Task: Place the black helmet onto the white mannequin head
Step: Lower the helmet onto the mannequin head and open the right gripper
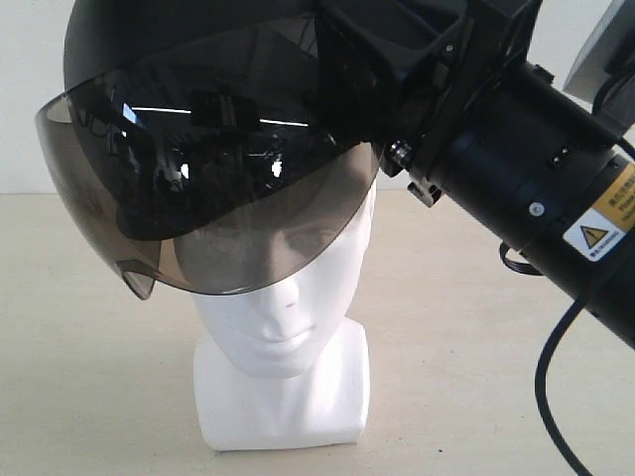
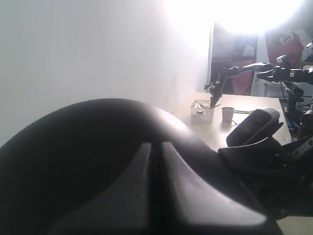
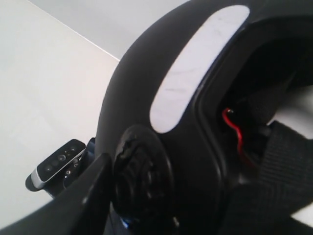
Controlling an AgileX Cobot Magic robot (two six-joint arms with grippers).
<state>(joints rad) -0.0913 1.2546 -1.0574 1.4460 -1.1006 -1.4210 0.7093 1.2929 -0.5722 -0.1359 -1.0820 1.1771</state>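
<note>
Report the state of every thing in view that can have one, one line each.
Matte black open-face helmet: sitting on the head, covering its crown.
Smoky tinted curved visor: lowered over the eyes; nose and lips show below it.
Glossy white plastic mannequin head: upright on its neck base, on the beige table.
Right gripper: against the helmet's side; whether its fingers clamp it cannot be told.

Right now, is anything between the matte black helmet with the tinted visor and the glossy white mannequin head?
Nothing visible. The matte black helmet already sits over the crown of the glossy white mannequin head; its smoky visor hangs over the eyes. Inside contact is hidden.
</note>
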